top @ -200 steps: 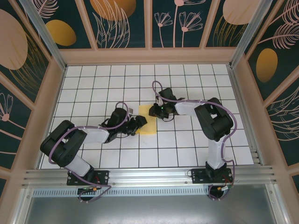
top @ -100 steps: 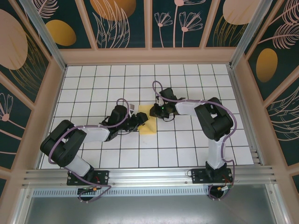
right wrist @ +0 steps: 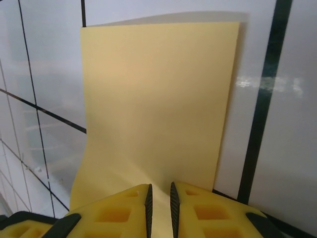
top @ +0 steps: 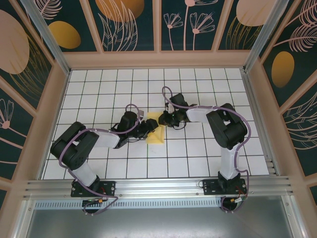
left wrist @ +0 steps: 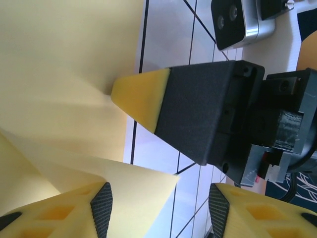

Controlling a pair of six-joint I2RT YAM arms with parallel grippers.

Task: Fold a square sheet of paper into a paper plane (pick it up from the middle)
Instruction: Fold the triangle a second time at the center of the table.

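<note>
The square sheet of paper [top: 159, 135] lies pale yellow on the white grid floor, partly folded with angled edges. My right gripper [top: 162, 120] comes down on its far part. In the right wrist view its fingertips [right wrist: 159, 186] stand almost together, with a small ridge of the paper [right wrist: 153, 99] rising into the gap. My left gripper [top: 150, 128] is at the sheet's left edge. Its jaws [left wrist: 161, 192] stand wide apart around a lifted pointed corner of the paper [left wrist: 148, 191], which rests against the left pad [left wrist: 101, 210]. The right gripper's yellow fingertip [left wrist: 141, 96] dents the sheet there.
The floor is white tile with black grid lines [top: 198, 153], walled by wooden panels [top: 158, 59]. An aluminium rail [top: 158, 187] runs along the near edge by the arm bases. The right wrist's camera housing [left wrist: 235, 22] sits close above the right gripper.
My left gripper has moved slightly forward at the sheet's left edge and its jaws have narrowed somewhat. The paper's left corner has lifted. The right gripper has hardly moved but closed a little.
</note>
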